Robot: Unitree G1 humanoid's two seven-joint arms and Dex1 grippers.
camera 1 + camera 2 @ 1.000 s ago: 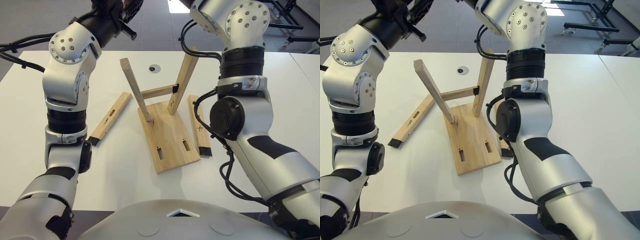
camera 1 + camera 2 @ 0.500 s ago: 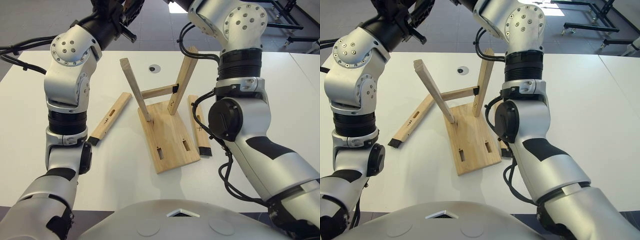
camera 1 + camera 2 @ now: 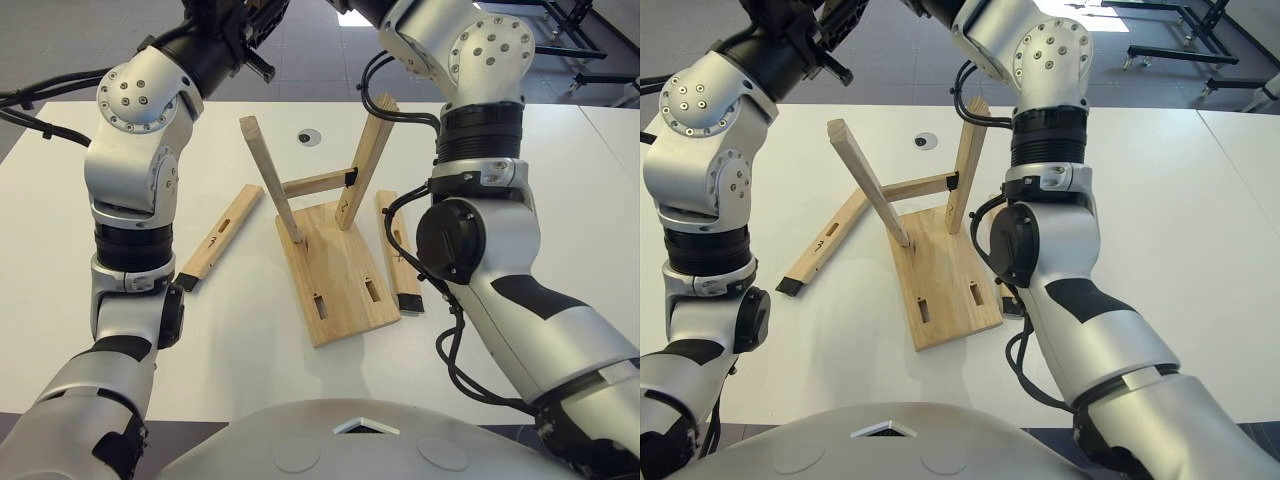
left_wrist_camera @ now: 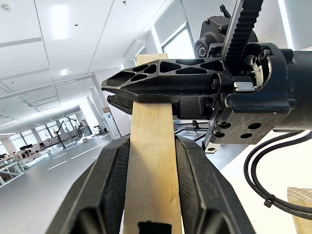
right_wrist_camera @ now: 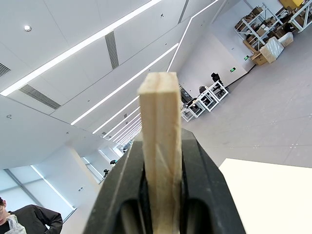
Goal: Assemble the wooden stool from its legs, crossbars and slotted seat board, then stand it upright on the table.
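Note:
The slotted seat board (image 3: 340, 280) lies flat on the white table (image 3: 565, 190). Two legs stand in it, one leaning left (image 3: 268, 175) and one leaning right (image 3: 364, 165), joined by a crossbar (image 3: 315, 184). One loose leg (image 3: 222, 236) lies left of the board, another (image 3: 397, 255) right of it. Both arms are raised high above the table. My left gripper (image 4: 152, 146) is shut on a wooden bar (image 4: 151, 175). A second black gripper clamps across that bar's far end. My right gripper (image 5: 161, 151) is shut on a wooden bar (image 5: 161, 107), seen end-on.
A round cable grommet (image 3: 309, 137) sits in the table behind the stool parts. Bare table surface stretches to the right and in front of the board. Metal racks (image 3: 590, 40) stand on the floor beyond the far right corner.
The raised arms have shifted very slightly. The stool parts on the table have not moved.

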